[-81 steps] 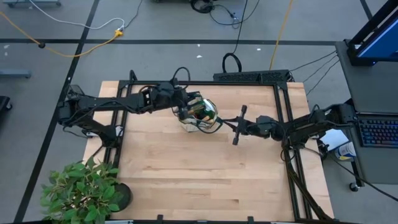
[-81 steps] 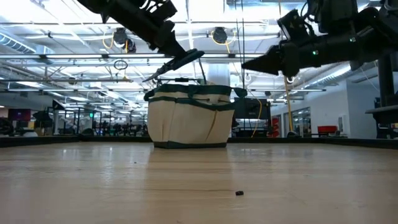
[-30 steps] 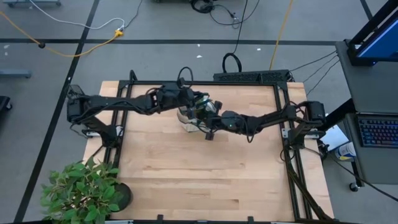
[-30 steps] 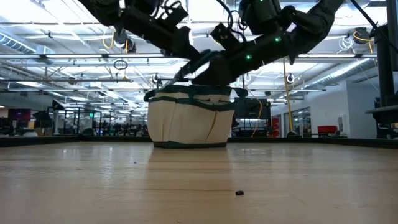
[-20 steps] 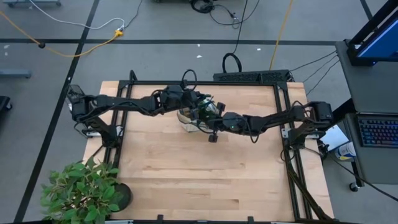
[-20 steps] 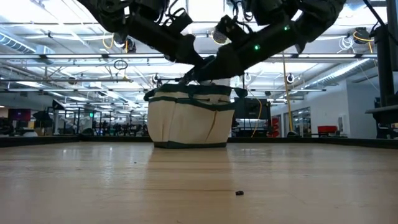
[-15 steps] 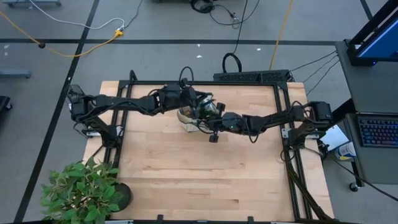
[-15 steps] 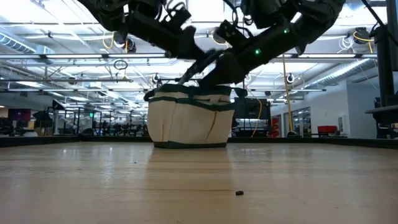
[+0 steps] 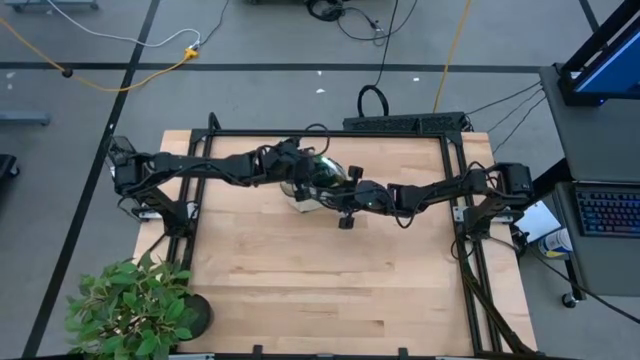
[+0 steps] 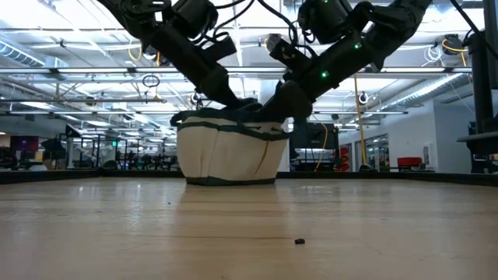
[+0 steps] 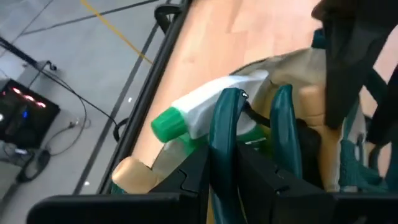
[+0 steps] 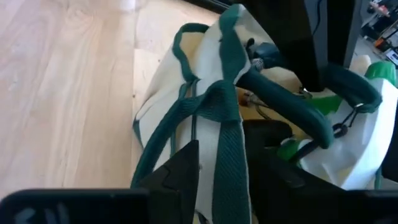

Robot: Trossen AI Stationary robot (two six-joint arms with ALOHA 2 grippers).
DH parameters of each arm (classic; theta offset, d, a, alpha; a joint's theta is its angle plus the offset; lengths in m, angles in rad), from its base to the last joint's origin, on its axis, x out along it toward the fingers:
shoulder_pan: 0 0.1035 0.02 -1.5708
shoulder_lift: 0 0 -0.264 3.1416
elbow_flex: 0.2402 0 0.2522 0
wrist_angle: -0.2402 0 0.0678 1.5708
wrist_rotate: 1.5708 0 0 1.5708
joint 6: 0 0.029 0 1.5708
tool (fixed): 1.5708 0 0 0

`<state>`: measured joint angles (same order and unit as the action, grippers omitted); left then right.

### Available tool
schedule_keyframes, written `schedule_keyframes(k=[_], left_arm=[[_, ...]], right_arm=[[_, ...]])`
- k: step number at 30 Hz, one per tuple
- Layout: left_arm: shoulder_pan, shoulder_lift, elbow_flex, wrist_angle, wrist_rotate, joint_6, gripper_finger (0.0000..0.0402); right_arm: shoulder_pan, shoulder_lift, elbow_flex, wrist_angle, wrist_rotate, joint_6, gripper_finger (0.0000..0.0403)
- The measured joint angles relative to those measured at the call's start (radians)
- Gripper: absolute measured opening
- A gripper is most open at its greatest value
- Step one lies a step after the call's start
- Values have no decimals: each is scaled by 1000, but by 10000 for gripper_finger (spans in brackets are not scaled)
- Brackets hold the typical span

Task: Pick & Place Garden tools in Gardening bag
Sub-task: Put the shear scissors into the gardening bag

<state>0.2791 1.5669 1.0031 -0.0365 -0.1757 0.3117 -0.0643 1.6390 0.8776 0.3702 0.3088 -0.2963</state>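
Observation:
The beige gardening bag [image 10: 229, 152] with green trim stands on the table's far middle, its mouth under both arms. My left gripper [image 10: 237, 99] [image 9: 310, 176] is shut on the pruning shears [image 11: 249, 137], whose green handles reach into the bag's mouth. My right gripper [image 12: 224, 180] [image 9: 336, 190] stands open at the bag's rim, with the bag's green strap [image 12: 227, 143] between its fingers. In the bag lie a green spray bottle with a white top [image 11: 186, 115] and a wooden handle [image 11: 134, 174]. My left gripper pinches the shears between its two fingers [image 11: 189, 180], slanting down from the table's left. Both green handles [image 11: 221, 143] run forward out of the grip, their free ends inside the bag's mouth; the fingers hide the place of contact. Whether my right gripper touches the strap, I cannot tell.
A leafy potted plant [image 9: 130, 310] stands at the table's near left corner. A small dark speck [image 10: 299, 241] lies on the wood toward the near edge. Black frame rails [image 9: 455, 200] run along the table's sides. The near half of the wood lies bare.
My left gripper has sunk and tipped downward, carrying the shears into the bag's mouth. My right gripper has tipped lower at the rim. The bag has shifted a little toward the table's left, its rim pressed down and its walls bulging outward.

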Motion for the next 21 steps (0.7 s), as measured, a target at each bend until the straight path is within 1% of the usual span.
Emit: schedule_keyframes(k=[1, 5, 8, 10, 15, 18, 21], left_arm=[[0, 0, 0, -16, 6, 11, 67], [1, -1, 1, -65, 89, 20, 67], [0, -1, 0, -74, 102, 32, 67], [1, -1, 0, -75, 94, 39, 68], [2, -1, 0, -80, 12, 51, 71], [2, -1, 0, -89, -2, 68, 91], [0, 0, -1, -98, -4, 91, 125]], right_arm=[[0, 0, 0, 0, 0, -3, 106], [0, 0, 0, 34, 0, -5, 89], [0, 0, -1, 67, -4, -7, 85], [0, 1, -1, 86, -3, -9, 85], [0, 1, -1, 89, 0, -28, 93], [0, 1, -1, 89, 0, -30, 100], [0, 1, -1, 91, 0, -30, 106]])
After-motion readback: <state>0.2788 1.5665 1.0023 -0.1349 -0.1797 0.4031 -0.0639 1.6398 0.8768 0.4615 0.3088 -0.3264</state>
